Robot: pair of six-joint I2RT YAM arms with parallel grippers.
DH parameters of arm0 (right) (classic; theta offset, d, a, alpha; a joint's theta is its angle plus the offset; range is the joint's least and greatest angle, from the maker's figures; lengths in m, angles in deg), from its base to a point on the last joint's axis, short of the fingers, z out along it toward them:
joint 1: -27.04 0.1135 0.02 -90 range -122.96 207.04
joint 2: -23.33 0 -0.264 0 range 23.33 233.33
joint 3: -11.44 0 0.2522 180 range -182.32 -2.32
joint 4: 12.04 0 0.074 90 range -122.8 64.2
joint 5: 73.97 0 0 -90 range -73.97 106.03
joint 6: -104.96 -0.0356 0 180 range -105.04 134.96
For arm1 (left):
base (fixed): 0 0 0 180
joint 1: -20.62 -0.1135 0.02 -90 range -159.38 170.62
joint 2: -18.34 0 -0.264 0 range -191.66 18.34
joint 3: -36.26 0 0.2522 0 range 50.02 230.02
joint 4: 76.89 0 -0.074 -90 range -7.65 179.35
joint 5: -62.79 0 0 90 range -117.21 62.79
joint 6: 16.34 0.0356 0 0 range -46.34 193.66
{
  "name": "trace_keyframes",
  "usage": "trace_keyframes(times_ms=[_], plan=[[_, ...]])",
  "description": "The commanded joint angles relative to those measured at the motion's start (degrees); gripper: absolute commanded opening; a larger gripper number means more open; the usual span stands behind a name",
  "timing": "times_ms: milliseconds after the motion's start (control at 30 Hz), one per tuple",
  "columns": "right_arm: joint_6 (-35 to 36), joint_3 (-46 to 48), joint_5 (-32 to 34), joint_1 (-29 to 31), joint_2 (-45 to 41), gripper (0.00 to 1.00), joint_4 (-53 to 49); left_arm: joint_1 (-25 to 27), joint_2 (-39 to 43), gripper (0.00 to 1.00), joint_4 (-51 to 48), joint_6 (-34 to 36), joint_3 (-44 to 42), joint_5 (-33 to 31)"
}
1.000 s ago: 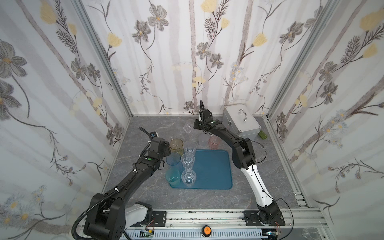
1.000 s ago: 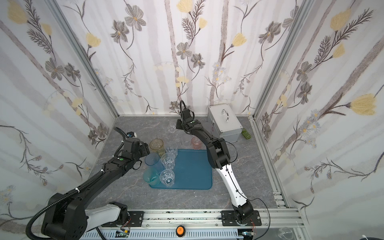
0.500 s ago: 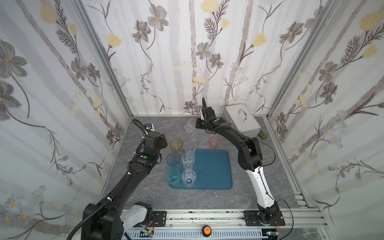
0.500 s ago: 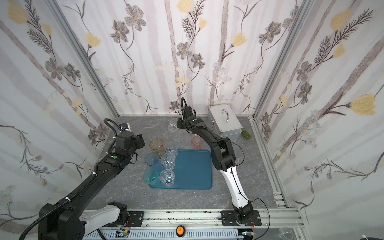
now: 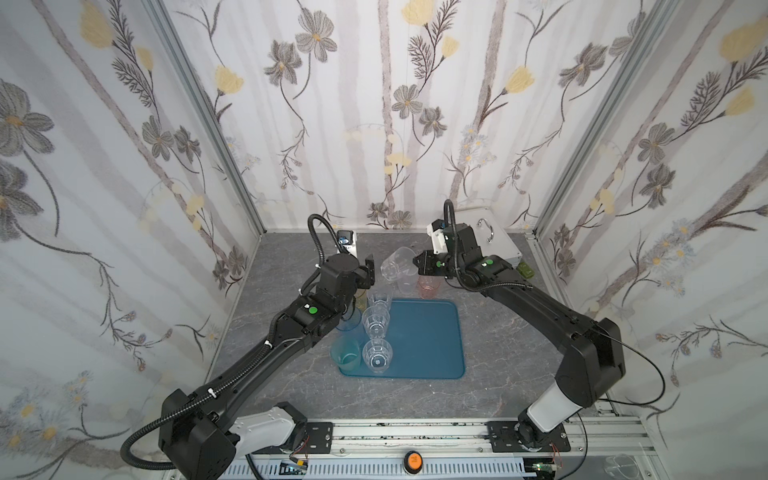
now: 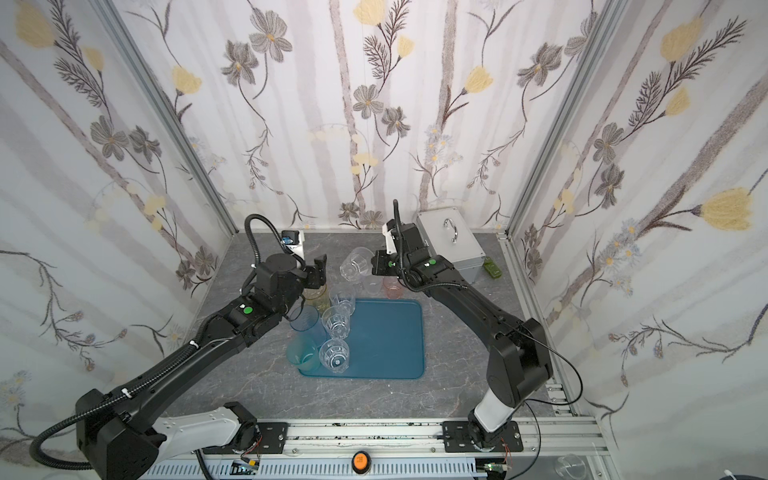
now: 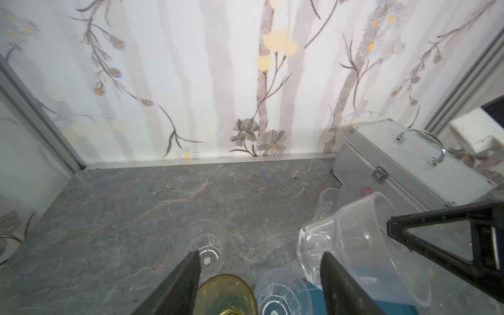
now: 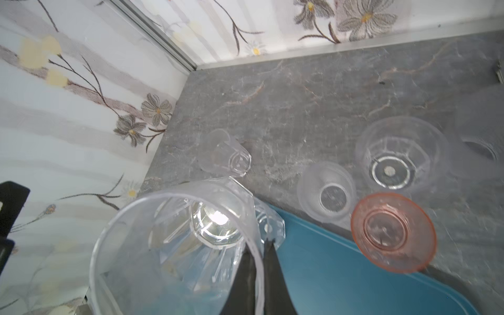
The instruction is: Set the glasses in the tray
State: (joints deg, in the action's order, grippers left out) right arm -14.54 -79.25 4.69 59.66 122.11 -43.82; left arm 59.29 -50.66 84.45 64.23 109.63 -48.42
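My right gripper (image 5: 417, 264) (image 6: 373, 266) (image 8: 260, 245) is shut on the rim of a clear faceted glass (image 5: 395, 266) (image 6: 354, 262) (image 8: 191, 231). It holds the glass tilted in the air over the far edge of the teal-blue tray (image 5: 428, 345) (image 6: 388, 345). My left gripper (image 5: 368, 269) (image 6: 320, 270) (image 7: 260, 261) hangs open and holds nothing, above an amber glass (image 7: 227, 296) (image 6: 314, 294) and a clear one (image 7: 281, 297). Along the tray's left side stand three clear faceted glasses (image 5: 376, 324), a blue one (image 5: 350, 323) and a teal one (image 5: 345, 355).
Past the tray's far edge stand a pink glass (image 5: 428, 286) (image 8: 392, 231), a frosted one (image 5: 405, 284) (image 8: 326, 191) and more clear ones (image 8: 401, 155) (image 8: 226, 154). A silver case (image 5: 494, 243) (image 7: 409, 169) sits at the back right, with a small green object (image 5: 524, 270) beside it.
My right gripper has carried the clear glass up from the back toward the tray. My left gripper has risen from beside the blue glass and swung toward the back.
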Motion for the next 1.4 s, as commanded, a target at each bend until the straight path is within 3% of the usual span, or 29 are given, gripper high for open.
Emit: trace_keyframes(times_ms=[0, 167, 367, 600, 1367], plan=[[0.9, 5.7, 4.4, 0.1, -4.9, 0.00, -2.2, 2.9, -0.8, 0.72, 1.0, -1.5, -0.5, 1.3], [1.6, 13.0, 13.7, 2.0, -9.8, 0.00, -5.7, 5.7, -1.9, 0.74, 4.9, -4.6, -6.8, 4.6], [1.6, 11.7, 19.6, 5.4, -3.6, 0.00, -6.7, 7.2, -2.6, 0.76, 9.3, -4.9, -12.4, 6.6], [3.0, 6.5, 22.2, 6.4, 4.1, 0.00, -8.4, 7.2, -1.1, 0.78, 9.6, -3.5, -14.7, 4.8], [5.2, -1.3, 22.0, 6.5, 15.3, 0.01, -11.0, 7.2, -0.8, 0.78, 11.0, -2.7, -16.1, 2.7]])
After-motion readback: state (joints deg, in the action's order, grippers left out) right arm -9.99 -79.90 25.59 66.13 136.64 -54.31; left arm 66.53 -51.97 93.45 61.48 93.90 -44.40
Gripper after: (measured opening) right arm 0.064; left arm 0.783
